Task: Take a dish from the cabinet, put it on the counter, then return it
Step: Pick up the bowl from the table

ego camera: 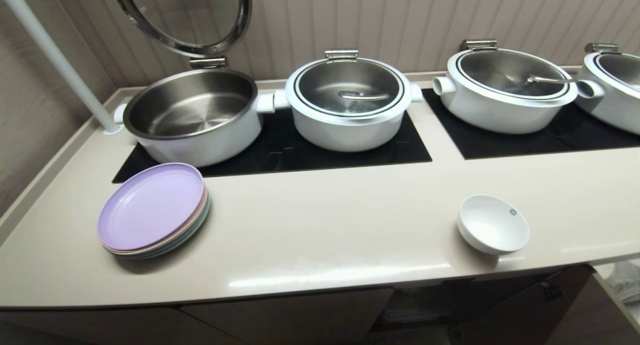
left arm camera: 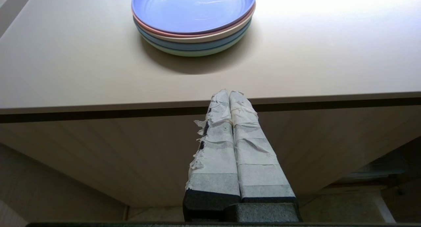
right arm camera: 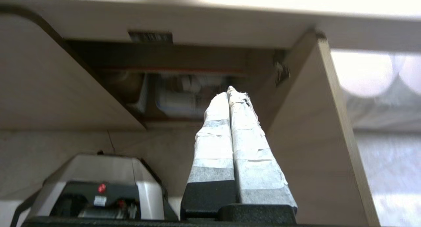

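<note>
Nearest of all runs the rounded front edge of the glossy beige surface (ego camera: 320,265), and beneath it the cabinet (ego camera: 280,312) shows its beige door fronts. On the left, near that edge, sits a stack of pastel plates (ego camera: 152,210) with a lilac one on top, pink, cream, blue and green rims showing below it. Beyond the stack lies a black glass cooktop panel (ego camera: 280,147) carrying an open steel-lined pot (ego camera: 192,115) with its round lid (ego camera: 185,15) tipped up against the fluted wall, and beside it to the right a lidded white pot (ego camera: 347,102). A white pole (ego camera: 55,55) rises from the far left corner.

Right of centre, close to the front edge, stands the dish (ego camera: 492,224): a small white ceramic bowl, upright and empty, smooth and glossy, with a tiny round blue-grey logo just inside its far rim. It rests alone on bare beige, well apart from the plates. Behind it a second black panel holds two more lidded white pots (ego camera: 505,90).

Neither arm appears from the head. The left claw (left arm camera: 230,92), its taped fingers pressed together and holding nothing, hangs below the front edge opposite the plates. The right claw (right arm camera: 228,90), likewise clenched and empty, points at the open cabinet, where a red-edged shelf (right arm camera: 171,70) and blurred pale items show between the swung-out doors.
</note>
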Motion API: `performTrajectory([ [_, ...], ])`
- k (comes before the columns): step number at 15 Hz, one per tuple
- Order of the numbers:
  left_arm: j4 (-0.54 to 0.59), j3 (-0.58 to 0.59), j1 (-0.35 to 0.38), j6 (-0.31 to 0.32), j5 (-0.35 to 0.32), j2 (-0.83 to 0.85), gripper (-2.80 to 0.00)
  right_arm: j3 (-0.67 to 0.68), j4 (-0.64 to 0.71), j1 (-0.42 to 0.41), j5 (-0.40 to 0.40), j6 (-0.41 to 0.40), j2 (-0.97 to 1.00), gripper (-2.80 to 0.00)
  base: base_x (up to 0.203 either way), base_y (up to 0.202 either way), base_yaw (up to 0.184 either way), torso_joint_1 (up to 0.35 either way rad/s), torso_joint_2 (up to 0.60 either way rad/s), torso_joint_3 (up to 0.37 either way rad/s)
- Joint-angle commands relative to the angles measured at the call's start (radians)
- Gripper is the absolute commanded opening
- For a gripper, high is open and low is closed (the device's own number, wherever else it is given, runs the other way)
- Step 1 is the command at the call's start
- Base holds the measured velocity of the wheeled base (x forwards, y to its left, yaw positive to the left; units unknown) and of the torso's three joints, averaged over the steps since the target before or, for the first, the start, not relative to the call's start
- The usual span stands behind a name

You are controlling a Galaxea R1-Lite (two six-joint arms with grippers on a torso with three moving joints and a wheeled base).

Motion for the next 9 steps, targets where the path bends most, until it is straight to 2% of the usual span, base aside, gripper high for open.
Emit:
performTrajectory([
  [1, 0.0, 0.0, 0.0, 0.0, 0.0, 0.0, -2.8, 0.005, 0.044, 0.0, -0.011, 0.007, -0.018, -2.8, 0.0, 0.0, 0.0, 0.0, 0.0, 0.0],
  [9, 0.0, 0.0, 0.0, 0.0, 0.0, 0.0, -2.8, 0.005, 0.044, 0.0, -0.008, 0.019, -0.017, -2.8, 0.0, 0.0, 0.0, 0.0, 0.0, 0.0],
])
